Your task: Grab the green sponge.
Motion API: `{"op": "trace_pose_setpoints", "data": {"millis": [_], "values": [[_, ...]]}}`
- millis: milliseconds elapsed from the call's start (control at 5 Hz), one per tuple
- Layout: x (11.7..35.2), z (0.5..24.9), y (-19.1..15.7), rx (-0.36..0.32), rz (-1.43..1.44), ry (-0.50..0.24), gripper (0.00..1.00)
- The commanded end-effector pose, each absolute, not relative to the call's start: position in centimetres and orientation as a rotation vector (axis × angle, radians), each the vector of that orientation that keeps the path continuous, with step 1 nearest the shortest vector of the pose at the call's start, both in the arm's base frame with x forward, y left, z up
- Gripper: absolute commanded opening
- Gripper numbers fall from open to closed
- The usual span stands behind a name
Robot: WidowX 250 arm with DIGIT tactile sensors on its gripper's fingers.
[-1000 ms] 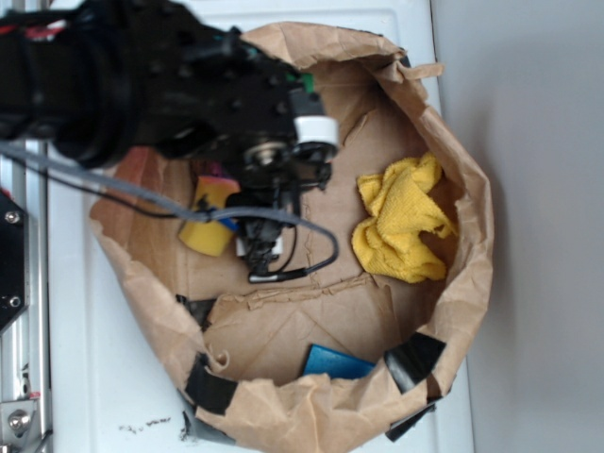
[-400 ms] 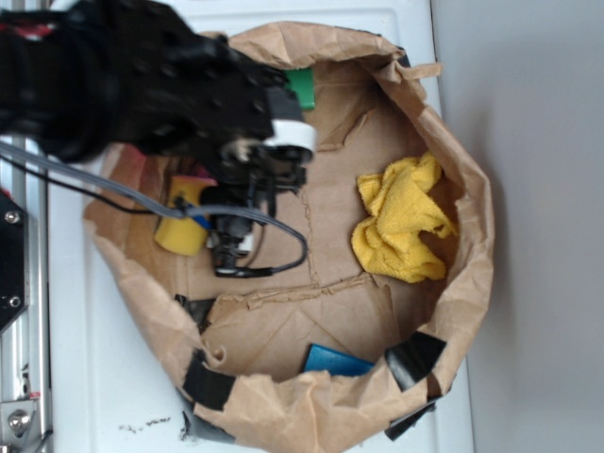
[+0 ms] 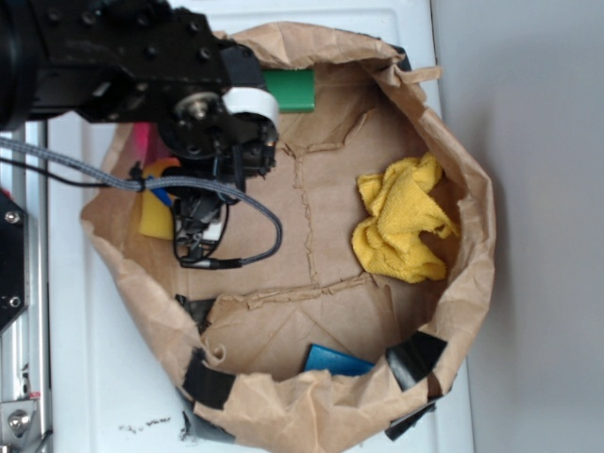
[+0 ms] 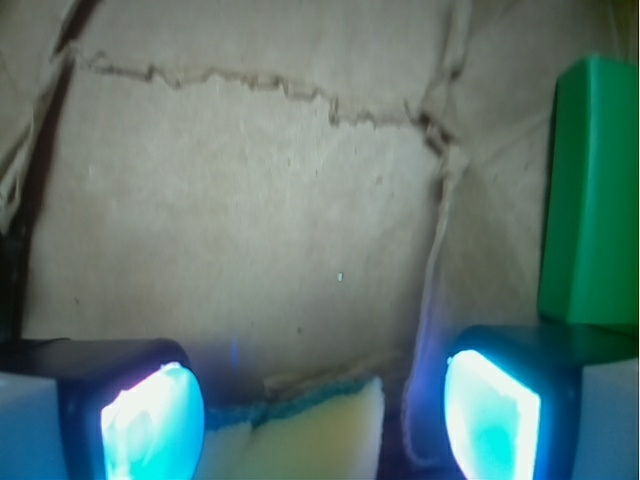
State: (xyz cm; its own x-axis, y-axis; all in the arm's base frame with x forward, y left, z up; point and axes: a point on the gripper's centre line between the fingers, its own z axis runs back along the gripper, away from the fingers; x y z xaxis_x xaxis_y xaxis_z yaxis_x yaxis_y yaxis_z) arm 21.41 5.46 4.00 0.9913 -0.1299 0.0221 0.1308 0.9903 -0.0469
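Crumpled brown paper bag [image 3: 472, 274] rolled open on a white surface [image 3: 85, 377], holding a yellow cloth [image 3: 404, 222] at right, a blue item [image 3: 337, 361] near the bottom rim, a yellow sponge [image 3: 156, 215] at left under the arm. Green sponge [image 3: 289, 89] against the upper wall, flat, bright, smooth-faced, clear of the rest. Gripper [image 4: 322, 415] spread wide, empty, a pale sponge edge between its pads, the green sponge just beside one finger.

White flat tabletop [image 3: 94, 377] under the scene, scuffed with dark specks near the lower left. Plain grey wall or panel [image 3: 538, 226] fills the right side. Silver metal rail with screws [image 3: 19, 415] runs along left edge. Even, diffuse lighting.
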Motion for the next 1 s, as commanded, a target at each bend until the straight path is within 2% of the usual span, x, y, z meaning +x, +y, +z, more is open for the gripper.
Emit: {"op": "trace_pose_setpoints", "data": {"millis": [0,200,600,800], "values": [[21.4,-0.4,6.4,0.076,-0.132,-0.127,1.00],[21.1,-0.2,6.4,0.084,-0.107,-0.119,0.00],[21.9,4.6,4.9,-0.006,-0.047,-0.096,0.00],[23.5,9.0,3.0,-0.021,-0.004,-0.053,0.00]]}}
